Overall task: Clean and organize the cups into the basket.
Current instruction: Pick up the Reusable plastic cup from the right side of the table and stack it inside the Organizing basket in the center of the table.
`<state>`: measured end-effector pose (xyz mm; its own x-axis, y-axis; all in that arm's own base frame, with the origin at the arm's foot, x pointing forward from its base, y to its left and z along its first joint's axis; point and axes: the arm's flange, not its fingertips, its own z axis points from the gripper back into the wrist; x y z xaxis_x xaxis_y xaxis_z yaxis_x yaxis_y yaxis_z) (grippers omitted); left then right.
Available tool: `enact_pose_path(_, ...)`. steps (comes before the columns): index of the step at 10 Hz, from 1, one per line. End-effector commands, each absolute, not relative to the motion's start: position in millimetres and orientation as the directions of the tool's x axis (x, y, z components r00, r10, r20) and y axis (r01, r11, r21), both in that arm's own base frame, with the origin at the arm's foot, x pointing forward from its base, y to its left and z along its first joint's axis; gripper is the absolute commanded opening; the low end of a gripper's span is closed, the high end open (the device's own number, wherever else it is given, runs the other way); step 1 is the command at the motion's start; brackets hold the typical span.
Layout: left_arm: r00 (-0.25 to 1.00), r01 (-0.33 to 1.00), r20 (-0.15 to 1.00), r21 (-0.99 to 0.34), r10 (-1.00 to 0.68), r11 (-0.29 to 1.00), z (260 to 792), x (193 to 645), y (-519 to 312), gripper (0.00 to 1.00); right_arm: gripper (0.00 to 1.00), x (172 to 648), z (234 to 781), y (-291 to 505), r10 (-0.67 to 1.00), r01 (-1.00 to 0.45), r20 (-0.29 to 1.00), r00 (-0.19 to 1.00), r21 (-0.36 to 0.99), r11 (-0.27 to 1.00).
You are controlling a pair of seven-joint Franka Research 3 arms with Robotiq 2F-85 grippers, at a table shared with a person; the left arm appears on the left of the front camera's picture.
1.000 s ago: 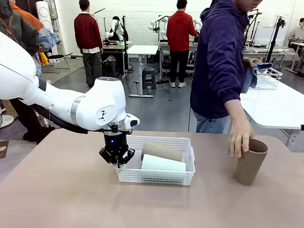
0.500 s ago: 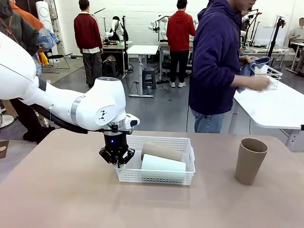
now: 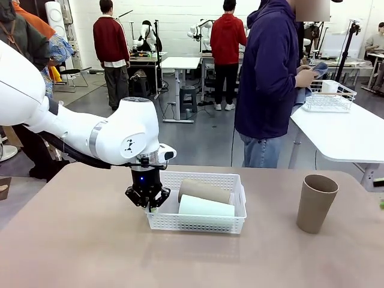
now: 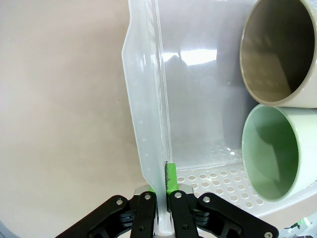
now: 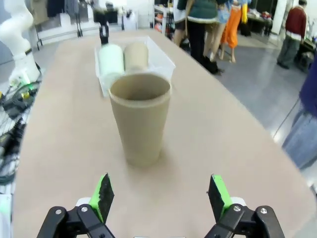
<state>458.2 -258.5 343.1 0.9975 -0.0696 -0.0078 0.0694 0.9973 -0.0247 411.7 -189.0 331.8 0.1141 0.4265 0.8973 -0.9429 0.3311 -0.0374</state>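
Note:
The white mesh basket [image 3: 198, 224] sits mid-table with a tan-brown cup [image 3: 204, 191] and a mint green cup [image 3: 206, 207] lying side by side in it. My left gripper [image 3: 148, 206] is shut on the basket's left end wall. The left wrist view shows its fingers [image 4: 162, 198] pinching that wall [image 4: 148, 99], with the open mouths of the tan cup [image 4: 277, 54] and the mint cup [image 4: 277, 153] to the right. Another tan cup [image 3: 316, 204] stands upright at the table's right. My right gripper [image 5: 161, 193] is open, a short way to the right of that cup [image 5: 140, 119], not touching it.
A person [image 3: 270, 78] stands at the table's far edge, turned toward a white side table, holding a blue cloth [image 3: 309, 81]. A white wire basket [image 3: 329, 99] sits on that side table. Cables [image 5: 15, 99] lie off the table's edge in the right wrist view.
The person's hand has let go of the standing tan cup and drawn back; the person has turned to the side table with the cloth. The left gripper has not moved; the right gripper has come down.

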Motion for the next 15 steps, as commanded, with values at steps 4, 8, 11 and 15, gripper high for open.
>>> enact_pose_path(4,0.997,0.07,-0.01,-0.022,-0.071,0.997,342,457,-259,0.0,1.0,434,258,-170,0.422,-0.951,0.899,0.122,-0.016,0.308)
enact_pose_path(8,0.997,0.07,-0.01,-0.022,-0.071,0.997,342,457,-259,0.0,1.0,445,247,-142,0.306,-0.959,0.943,0.129,0.04,0.279)
enact_pose_path(11,0.997,0.07,-0.01,-0.022,-0.071,0.997,342,457,-259,0.0,1.0,448,242,-120,0.266,-0.968,0.953,0.145,0.082,0.236)
enact_pose_path(15,0.997,0.07,-0.01,-0.022,-0.071,0.997,342,457,-259,0.0,1.0,447,238,-90,0.255,-0.98,0.958,0.134,0.091,0.174)
